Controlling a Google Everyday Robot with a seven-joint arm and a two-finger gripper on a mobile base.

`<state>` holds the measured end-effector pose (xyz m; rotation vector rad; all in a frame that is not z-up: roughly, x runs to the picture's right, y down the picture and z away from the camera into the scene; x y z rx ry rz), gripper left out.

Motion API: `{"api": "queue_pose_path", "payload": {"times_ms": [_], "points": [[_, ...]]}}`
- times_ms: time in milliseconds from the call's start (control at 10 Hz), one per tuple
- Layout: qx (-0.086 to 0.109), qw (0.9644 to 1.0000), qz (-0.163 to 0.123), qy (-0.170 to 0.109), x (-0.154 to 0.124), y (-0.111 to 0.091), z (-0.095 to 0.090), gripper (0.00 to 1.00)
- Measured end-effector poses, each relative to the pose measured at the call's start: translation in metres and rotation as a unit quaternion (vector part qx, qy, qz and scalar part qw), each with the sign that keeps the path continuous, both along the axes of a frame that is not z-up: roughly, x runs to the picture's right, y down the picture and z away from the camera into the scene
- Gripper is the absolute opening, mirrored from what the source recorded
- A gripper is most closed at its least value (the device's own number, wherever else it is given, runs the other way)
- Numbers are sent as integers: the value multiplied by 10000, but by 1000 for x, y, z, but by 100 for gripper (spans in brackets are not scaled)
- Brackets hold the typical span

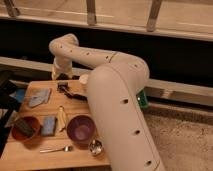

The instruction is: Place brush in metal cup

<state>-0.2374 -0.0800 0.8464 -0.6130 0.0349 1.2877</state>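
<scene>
Camera view, looking down the robot's big white arm (112,95). It sweeps over the right half of the wooden bench (22,156) and curls back toward the far-left corner. The gripper (62,83) hangs high there, over the dark end of the brush (72,93), which lies flat on the bench just beside the cream paper cup (84,79). Whether the gripper is spread or pressed together, I cannot tell; it all merges into one dark patch.

The metal cup (95,146) stands upright at the near edge, mouth up and well apart from the brush — so my read is that this is the pick-up stage, with a long carry across the bench to come. The purple bowl (81,128) stands between the two, so the carry will likely need height to pass over it.

The rest looks laid out as distractors:
- a silver fork (56,149) at the near edge
- a rust-coloured bowl (25,128) at the left
- a blue sponge (48,125) beside that bowl
- a grey-blue cloth (39,97) further back
- a yellow banana between the sponge and the purple bowl

A sliver of something green (142,99) peeks out behind the arm.

Brands, labels, writing — none that can be read anywhere.
</scene>
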Motion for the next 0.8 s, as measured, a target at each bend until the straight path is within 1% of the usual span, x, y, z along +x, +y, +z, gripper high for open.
{"api": "queue_pose_path", "payload": {"times_ms": [100, 200, 300, 400, 500, 600, 800], "points": [[-116, 9999, 66, 68, 6, 9, 5, 65], [-280, 9993, 193, 122, 18, 26, 13, 65], [-409, 9987, 278, 120, 26, 42, 18, 65], [-550, 9977, 376, 125, 37, 62, 23, 65], [-650, 9967, 458, 143, 47, 75, 25, 65], [-712, 9960, 516, 124, 52, 85, 26, 65], [-686, 9958, 611, 59, 55, 88, 26, 65]]}}
